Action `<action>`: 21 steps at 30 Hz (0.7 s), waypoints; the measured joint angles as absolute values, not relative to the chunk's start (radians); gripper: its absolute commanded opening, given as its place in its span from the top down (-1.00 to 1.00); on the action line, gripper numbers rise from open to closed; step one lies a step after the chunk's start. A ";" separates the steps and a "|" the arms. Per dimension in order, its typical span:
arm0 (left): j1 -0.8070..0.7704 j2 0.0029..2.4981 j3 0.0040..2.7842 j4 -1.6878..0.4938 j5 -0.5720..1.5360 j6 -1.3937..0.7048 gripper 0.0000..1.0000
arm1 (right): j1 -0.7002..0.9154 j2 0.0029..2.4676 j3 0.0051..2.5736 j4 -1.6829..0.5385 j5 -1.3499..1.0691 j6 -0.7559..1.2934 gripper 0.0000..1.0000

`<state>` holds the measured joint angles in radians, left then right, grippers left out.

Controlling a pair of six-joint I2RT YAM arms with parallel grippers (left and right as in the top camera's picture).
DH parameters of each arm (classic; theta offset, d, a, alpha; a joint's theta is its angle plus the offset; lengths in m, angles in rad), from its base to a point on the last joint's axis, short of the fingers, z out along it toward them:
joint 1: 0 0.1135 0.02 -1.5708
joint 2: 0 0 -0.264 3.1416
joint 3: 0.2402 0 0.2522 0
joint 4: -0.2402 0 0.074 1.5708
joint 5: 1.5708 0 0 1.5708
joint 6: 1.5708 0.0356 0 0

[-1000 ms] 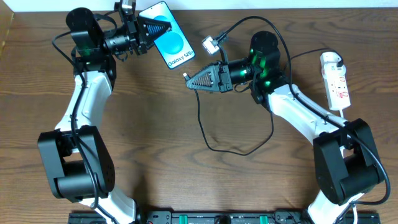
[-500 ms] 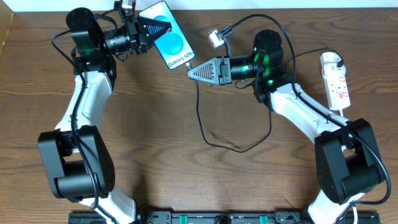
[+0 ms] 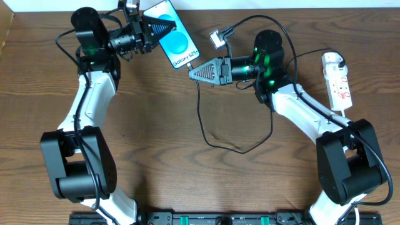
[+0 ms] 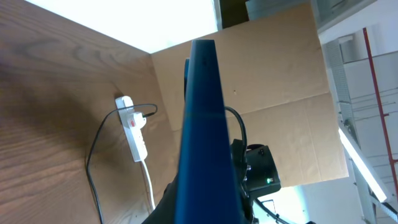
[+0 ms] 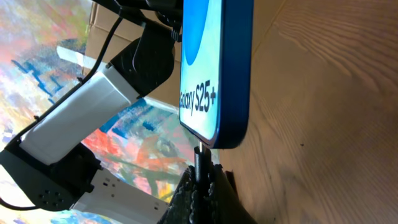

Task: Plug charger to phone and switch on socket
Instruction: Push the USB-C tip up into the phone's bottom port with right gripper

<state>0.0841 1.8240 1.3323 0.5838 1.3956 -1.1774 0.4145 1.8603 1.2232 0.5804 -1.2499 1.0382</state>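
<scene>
My left gripper (image 3: 164, 27) is shut on the phone (image 3: 176, 42) and holds it raised at the back of the table, its blue screen with "Galaxy S25+" text facing up. The phone shows edge-on in the left wrist view (image 4: 202, 130). My right gripper (image 3: 194, 71) is shut on the charger's black connector tip (image 5: 200, 163), which sits right at the phone's bottom edge (image 5: 214, 140). The charger's thin black cable (image 3: 206, 128) loops over the table to its white plug (image 3: 215, 40), which is in the socket. The socket (image 3: 336, 80) lies at the far right, apart from both grippers.
The white power strip also shows in the left wrist view (image 4: 133, 127) with a black cable beside it. A cardboard wall (image 4: 273, 93) stands behind the table. The socket's white cord (image 3: 356, 109) runs near my right arm's base.
My right gripper moved toward the back of the table with the connector tip to the phone's bottom edge. My left gripper shifted the phone slightly right toward it.
</scene>
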 measured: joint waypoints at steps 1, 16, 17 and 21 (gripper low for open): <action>0.083 1.824 1.332 0.584 1.393 -1.177 0.86 | 0.414 1.860 1.223 0.580 -1.250 1.038 0.98; 0.080 1.824 1.332 0.584 1.381 -1.170 0.86 | 0.395 1.860 1.223 0.580 -1.249 1.039 0.98; 0.080 1.824 1.332 0.584 1.380 -1.170 0.86 | 0.393 1.860 1.223 0.580 -1.249 1.039 0.98; 0.080 1.824 1.332 0.584 1.380 -1.170 0.85 | 0.393 1.860 1.223 0.580 -1.249 1.039 0.98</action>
